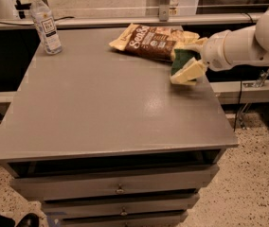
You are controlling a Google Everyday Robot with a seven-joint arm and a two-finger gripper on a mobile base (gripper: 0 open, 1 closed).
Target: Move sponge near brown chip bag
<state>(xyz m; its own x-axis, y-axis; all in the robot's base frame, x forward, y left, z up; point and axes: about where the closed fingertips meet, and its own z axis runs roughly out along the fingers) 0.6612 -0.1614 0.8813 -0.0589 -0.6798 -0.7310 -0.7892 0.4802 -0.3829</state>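
Reaching in from the right edge, the white arm (pixel 238 46) carries the gripper (pixel 185 56) over the far right part of the grey tabletop (pixel 101 108). Its cream fingers (pixel 187 72) are clamped on the sponge (pixel 181 60), which sits tilted between them with its dark green face toward the camera. The sponge is just beside the brown chip bag (pixel 148 41), at the bag's right end; whether the two touch cannot be told. The bag lies flat near the tabletop's far edge. A clear water bottle (pixel 44 22) stands upright at the far left corner, well apart from both. Drawers (pixel 115 186) sit below the tabletop.
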